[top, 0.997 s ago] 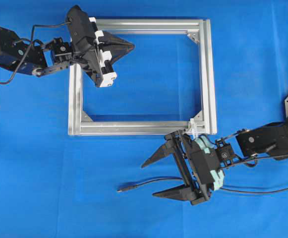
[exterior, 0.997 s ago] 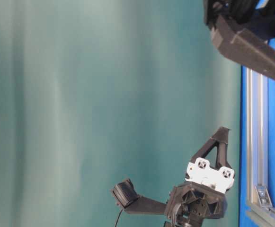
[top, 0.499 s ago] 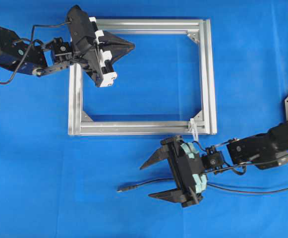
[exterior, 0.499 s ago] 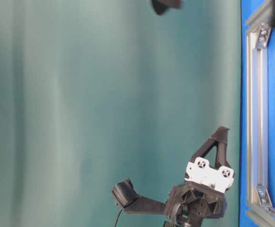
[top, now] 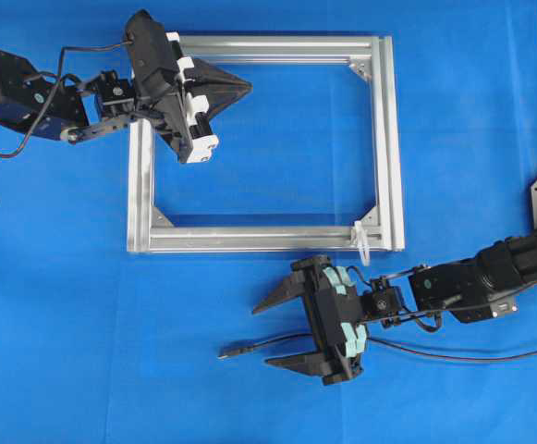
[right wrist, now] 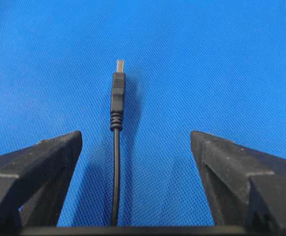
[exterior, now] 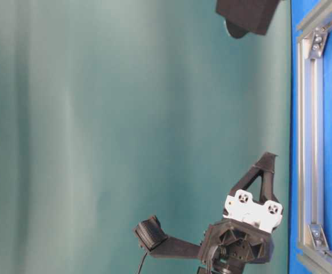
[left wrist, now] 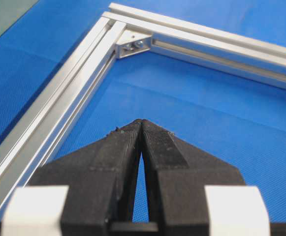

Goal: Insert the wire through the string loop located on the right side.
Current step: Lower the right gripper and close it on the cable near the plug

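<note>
Aluminium frame (top: 388, 139), a silver rectangle of grooved bars with small triangular corner brackets, lies flat on the blue woven counter (top: 83, 351) and encloses only bare blue cloth. The string loop (top: 361, 242), thin and white, hangs at the frame's lower right corner in the overhead view, touching the bar. The wire (top: 490, 355), thin, black and flexible, lies on the counter below the frame, and its dark ribbed plug with a small metal pin points to the left. The right end effector (top: 273, 334) has its black wedge-shaped fingers spread wide, one on each side of the wire; in the right wrist view the plug (right wrist: 117, 93) lies between the fingers without touching them. The left end effector (top: 246, 86) has its fingers pressed together with nothing between them, and it hangs over the upper left part of the frame. Compared with one second ago, the right end effector has moved down toward the counter and a little to the left in the overhead view, away from the string loop and closer to the plug, while the left arm has stayed where it was. In the table-level view only a dark blurred part of the right arm (exterior: 247, 14) shows at the top.
</note>
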`<state>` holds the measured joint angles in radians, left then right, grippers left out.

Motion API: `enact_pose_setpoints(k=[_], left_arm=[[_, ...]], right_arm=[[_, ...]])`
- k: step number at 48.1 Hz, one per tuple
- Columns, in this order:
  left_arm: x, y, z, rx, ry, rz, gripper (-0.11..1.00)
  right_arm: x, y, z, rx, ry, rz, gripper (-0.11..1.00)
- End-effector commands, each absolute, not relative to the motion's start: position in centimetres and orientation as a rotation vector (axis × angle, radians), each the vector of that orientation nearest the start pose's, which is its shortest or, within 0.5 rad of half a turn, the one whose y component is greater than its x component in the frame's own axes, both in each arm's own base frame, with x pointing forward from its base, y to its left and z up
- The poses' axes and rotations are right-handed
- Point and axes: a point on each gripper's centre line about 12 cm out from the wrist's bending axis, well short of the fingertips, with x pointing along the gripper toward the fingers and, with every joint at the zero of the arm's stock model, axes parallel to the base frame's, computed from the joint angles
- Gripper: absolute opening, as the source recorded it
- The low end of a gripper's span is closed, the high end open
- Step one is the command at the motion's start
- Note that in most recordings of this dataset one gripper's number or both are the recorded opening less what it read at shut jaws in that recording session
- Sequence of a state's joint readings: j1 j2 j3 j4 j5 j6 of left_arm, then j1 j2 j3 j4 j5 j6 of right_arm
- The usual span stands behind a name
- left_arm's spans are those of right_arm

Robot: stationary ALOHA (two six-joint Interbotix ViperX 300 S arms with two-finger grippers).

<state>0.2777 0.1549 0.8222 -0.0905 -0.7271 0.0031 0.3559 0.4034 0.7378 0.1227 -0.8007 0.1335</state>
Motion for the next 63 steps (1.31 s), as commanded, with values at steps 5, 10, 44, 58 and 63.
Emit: enact_pose_setpoints(k=[5, 10, 44, 58, 63], left_arm=[[37.4, 11.3, 15.2, -0.082, 0.189, 0.339, 0.0], [37.4, 11.3, 15.2, -0.081, 0.191, 0.34, 0.0], [37.5, 11.3, 15.3, -0.081, 0.186, 0.338, 0.0], [37.6, 11.3, 15.4, -0.08, 0.183, 0.338, 0.0], [37.6, 11.3, 15.4, -0.081, 0.183, 0.339, 0.0]], right_arm=[[39.1, 13.6, 7.6, 0.14, 0.332, 0.234, 0.74], [39.0, 13.6, 7.5, 0.127, 0.335, 0.238, 0.47], [38.4, 13.6, 9.8, 0.107, 0.338, 0.26, -0.04], [37.9, 13.4, 14.3, 0.058, 0.345, 0.279, -0.04], [37.8, 13.5, 15.4, 0.046, 0.336, 0.286, -0.04]])
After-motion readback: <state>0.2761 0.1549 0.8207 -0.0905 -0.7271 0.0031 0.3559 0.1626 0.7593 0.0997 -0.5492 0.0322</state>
